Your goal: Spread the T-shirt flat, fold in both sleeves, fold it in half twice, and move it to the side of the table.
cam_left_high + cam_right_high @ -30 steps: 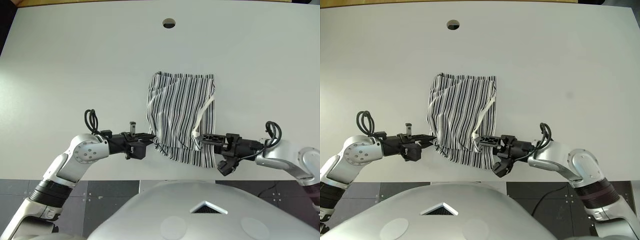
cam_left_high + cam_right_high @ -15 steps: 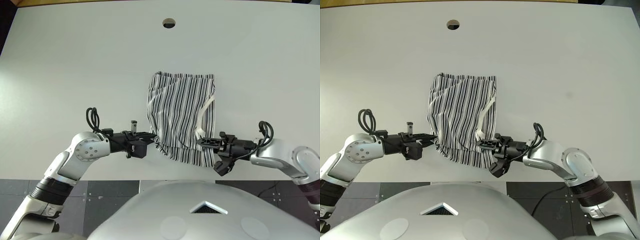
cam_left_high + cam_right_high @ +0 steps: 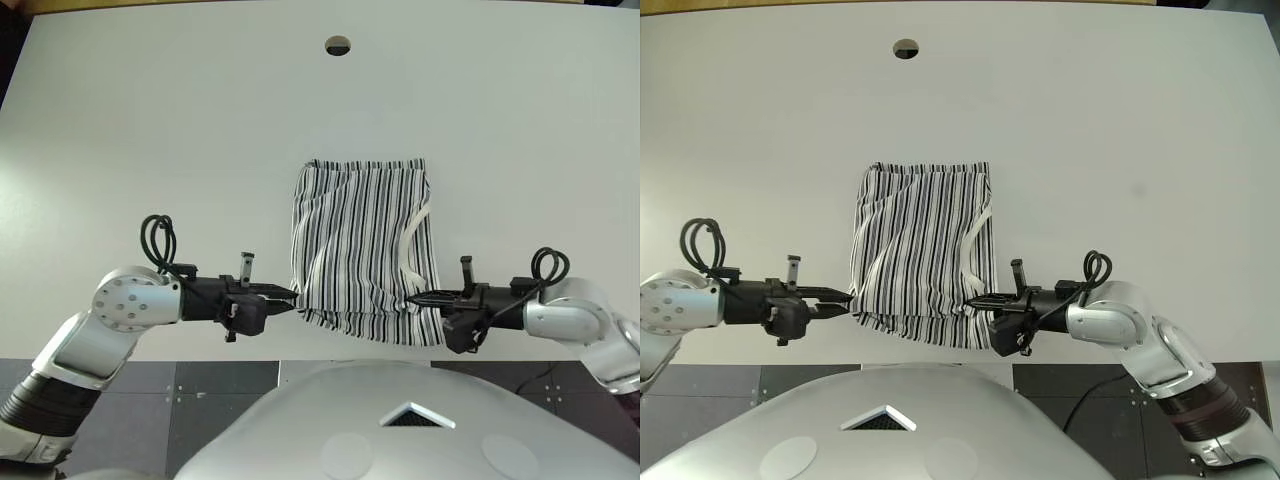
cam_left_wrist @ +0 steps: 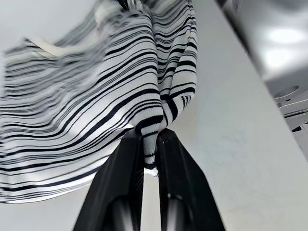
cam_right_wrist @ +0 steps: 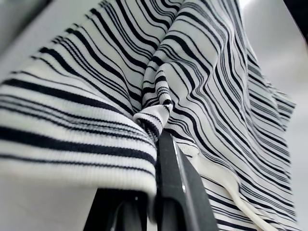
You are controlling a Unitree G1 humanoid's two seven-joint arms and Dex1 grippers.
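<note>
I see the striped T-shirt [image 3: 362,245] folded into a narrow panel on the white surface [image 3: 150,130], lying toward 6 o'clock from its centre. My left end effector [image 3: 292,294] is clamped on the shirt's 7 o'clock corner. My right end effector [image 3: 414,298] is pinched on its 5 o'clock corner. A round hole [image 3: 338,45] sits at 12 o'clock.

T-shirt [image 3: 360,240] on the counter [image 3: 150,130] by the near edge, left pincer [image 3: 290,296] at its near left corner, right pincer [image 3: 415,299] at its near right corner, hole [image 3: 338,46] behind it near the far edge
</note>
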